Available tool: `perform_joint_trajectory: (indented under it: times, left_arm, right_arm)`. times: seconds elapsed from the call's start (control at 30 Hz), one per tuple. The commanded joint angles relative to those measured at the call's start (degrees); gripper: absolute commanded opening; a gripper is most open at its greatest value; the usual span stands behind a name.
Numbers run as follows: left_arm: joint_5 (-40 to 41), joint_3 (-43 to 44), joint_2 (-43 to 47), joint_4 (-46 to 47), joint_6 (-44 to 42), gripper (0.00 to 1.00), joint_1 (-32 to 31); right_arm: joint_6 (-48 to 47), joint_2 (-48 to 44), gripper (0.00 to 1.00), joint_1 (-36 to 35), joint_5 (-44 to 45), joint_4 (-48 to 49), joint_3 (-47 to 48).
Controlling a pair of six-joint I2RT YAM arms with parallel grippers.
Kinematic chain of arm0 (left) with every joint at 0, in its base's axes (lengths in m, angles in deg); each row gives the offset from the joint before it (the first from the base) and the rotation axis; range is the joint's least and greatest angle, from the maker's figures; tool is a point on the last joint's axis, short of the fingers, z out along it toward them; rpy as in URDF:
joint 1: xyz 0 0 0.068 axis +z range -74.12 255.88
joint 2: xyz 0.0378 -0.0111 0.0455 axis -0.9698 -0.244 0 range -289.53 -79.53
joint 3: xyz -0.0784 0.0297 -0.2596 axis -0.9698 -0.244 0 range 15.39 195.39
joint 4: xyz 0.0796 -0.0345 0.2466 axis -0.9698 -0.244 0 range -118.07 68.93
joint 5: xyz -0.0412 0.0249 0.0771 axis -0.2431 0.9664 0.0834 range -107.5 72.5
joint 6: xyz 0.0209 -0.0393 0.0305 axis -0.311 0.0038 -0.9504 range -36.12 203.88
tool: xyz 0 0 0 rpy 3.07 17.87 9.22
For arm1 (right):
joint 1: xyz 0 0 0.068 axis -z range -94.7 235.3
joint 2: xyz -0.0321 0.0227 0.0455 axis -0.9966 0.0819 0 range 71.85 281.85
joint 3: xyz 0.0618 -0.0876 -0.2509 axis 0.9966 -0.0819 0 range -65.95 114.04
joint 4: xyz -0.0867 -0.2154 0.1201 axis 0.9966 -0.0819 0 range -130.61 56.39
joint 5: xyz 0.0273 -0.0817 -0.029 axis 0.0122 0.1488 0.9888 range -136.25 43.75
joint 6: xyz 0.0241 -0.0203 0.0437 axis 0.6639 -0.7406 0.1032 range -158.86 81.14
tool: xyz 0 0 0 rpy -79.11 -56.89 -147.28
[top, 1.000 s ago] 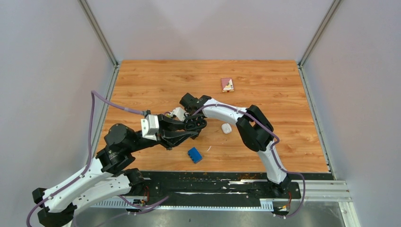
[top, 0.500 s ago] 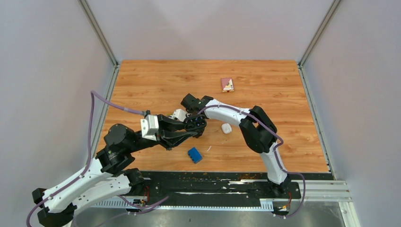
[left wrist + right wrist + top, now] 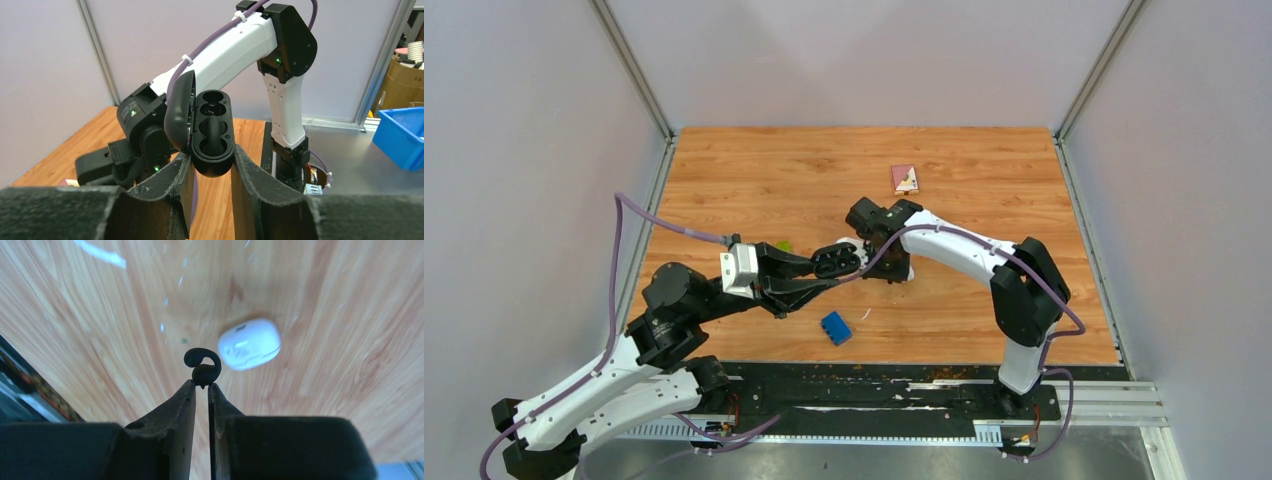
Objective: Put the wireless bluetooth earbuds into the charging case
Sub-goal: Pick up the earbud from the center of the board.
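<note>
A black charging case [image 3: 213, 130] with its lid swung open to the left is pinched at its lower end by my left gripper [image 3: 212, 155], and one of its wells still seems to hold a black earbud. From the top, the case [image 3: 839, 258] is held above the table's middle by the left gripper [image 3: 824, 268]. My right gripper [image 3: 201, 385] is shut on a small black earbud [image 3: 202, 367] with a curled hook, nipped at its fingertips. Below it, on the wood, lies a closed white case [image 3: 249, 343]. From the top, the right gripper [image 3: 889, 262] sits just right of the black case.
A blue block [image 3: 835, 327] lies near the front edge, with a small white scrap [image 3: 865, 313] beside it. A pink box [image 3: 905, 179] sits at the back right. Something small and green [image 3: 783, 246] shows behind the left wrist. Grey walls enclose the wooden table [image 3: 724, 170].
My right arm has swung right, from the black case to above the white case, and its jaws have narrowed. The left arm and black case have stayed put.
</note>
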Motion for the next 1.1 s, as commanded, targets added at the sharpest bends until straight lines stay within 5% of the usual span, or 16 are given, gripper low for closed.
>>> perform_joint_trajectory:
  times: [0.0,0.17,0.4,0.53,0.77,1.07]
  left_arm:
    - [-0.8,-0.1,0.1,2.3,0.9,0.0,-0.2]
    - [-1.3,0.1,-0.9,3.0,1.4,0.0,-0.2]
    - [-1.4,0.6,-1.0,2.3,1.2,0.0,-0.2]
    - [-1.3,-0.1,-1.1,3.4,1.7,0.0,-0.2]
    - [-1.3,-0.3,-1.4,4.1,2.4,0.0,-0.2]
    - [-0.7,0.2,-1.0,2.8,2.2,0.0,-0.2]
  right_arm:
    - [-6.6,-0.6,0.12,-3.0,11.8,-8.3,-1.1]
    - [-4.9,5.5,0.28,-7.0,9.1,-11.8,10.0]
    - [-4.0,7.6,0.29,-7.2,4.6,-12.4,15.1]
    - [-5.6,3.8,0.26,-5.7,0.8,-12.7,11.6]
    - [-5.4,-4.8,0.16,2.3,-19.5,-8.1,4.2]
    - [-14.5,-27.1,0.15,4.3,-29.1,15.0,-26.0]
